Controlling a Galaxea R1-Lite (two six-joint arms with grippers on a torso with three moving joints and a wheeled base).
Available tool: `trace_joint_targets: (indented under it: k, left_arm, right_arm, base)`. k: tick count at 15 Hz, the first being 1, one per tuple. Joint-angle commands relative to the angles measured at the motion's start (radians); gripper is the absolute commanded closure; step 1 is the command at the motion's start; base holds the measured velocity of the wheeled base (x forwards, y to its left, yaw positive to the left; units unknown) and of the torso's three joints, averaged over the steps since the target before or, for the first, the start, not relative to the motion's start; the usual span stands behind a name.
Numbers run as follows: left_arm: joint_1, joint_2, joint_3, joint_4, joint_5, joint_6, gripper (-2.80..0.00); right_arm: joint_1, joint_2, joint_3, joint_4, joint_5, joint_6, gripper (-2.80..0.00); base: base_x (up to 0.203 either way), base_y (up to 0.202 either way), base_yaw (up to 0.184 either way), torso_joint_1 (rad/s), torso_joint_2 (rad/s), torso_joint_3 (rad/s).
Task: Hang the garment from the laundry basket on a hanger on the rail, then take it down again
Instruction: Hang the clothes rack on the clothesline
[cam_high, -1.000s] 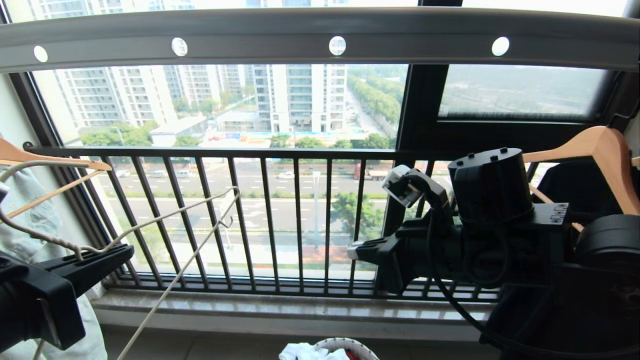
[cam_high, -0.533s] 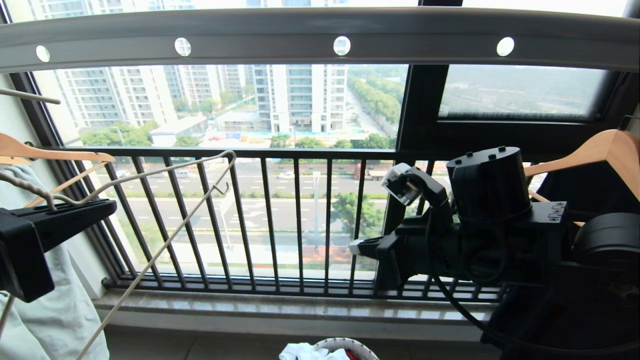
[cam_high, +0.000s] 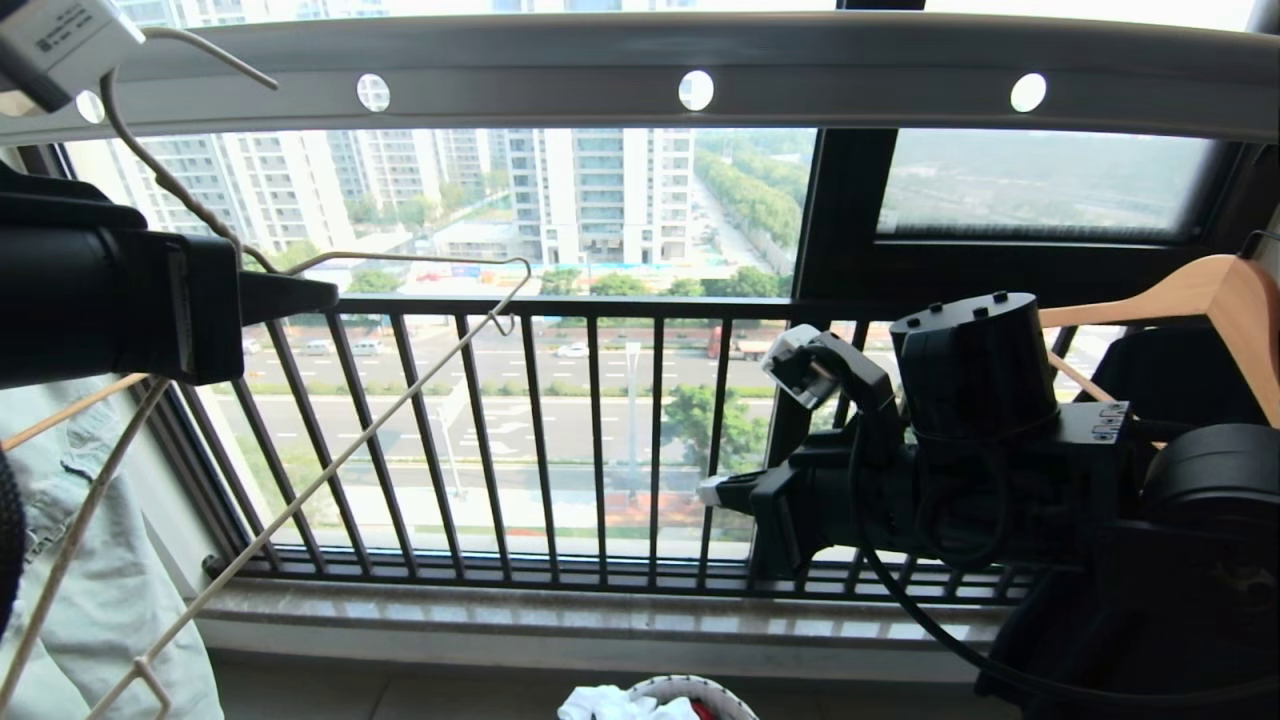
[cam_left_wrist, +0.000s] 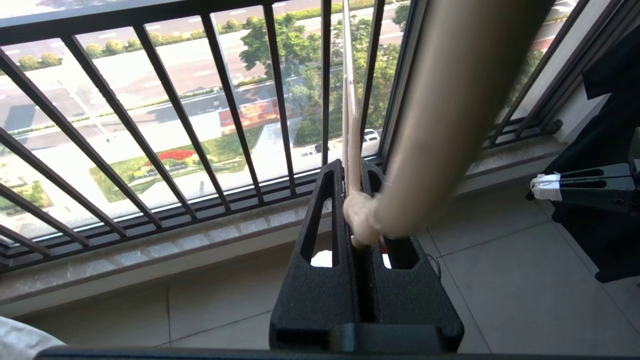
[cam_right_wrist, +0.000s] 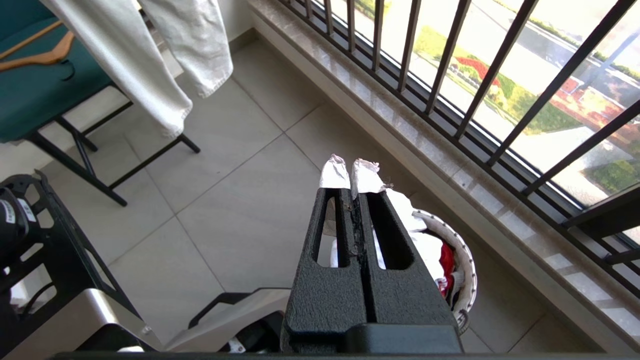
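My left gripper is high at the left, just under the grey rail, and is shut on the neck of the thin cream hanger. Its hook curves up in front of the rail's left end, and its lower rod slants down to the left. In the left wrist view the fingers clamp the hanger at its twisted neck. My right gripper is shut and holds nothing, level at mid-right. Below it the laundry basket holds the white garment; both also show in the head view, the basket and the garment.
Black window bars and a stone sill lie ahead. A pale pair of trousers hangs far left, a thick wooden hanger far right. A red garment lies in the basket. A green chair stands behind.
My left gripper has risen from low at the left to just under the rail, carrying the hanger up with it. The right arm has stayed still.
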Motion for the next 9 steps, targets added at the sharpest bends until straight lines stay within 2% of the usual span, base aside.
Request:
trace_joint_targets:
  k: [1, 4, 9]
  left_arm:
    - [0.006, 0.123, -0.096, 0.016, 0.002, 0.000, 0.00]
    - [0.024, 0.170, -0.185, 0.074, 0.009, 0.003, 0.00]
    - [0.076, 0.192, -0.188, 0.072, 0.019, 0.007, 0.00]
  right_arm:
    - [0.000, 0.007, -0.006, -0.002, 0.002, 0.001, 0.00]
    - [0.000, 0.010, -0.008, -0.002, 0.002, 0.001, 0.00]
    - [0.000, 0.018, -0.008, -0.002, 0.001, -0.001, 0.00]
  base:
    - [0.000, 0.000, 0.000, 0.000, 0.00, 0.000]
    - [0.000, 0.000, 0.000, 0.000, 0.00, 0.000]
    - [0.000, 0.000, 0.000, 0.000, 0.00, 0.000]
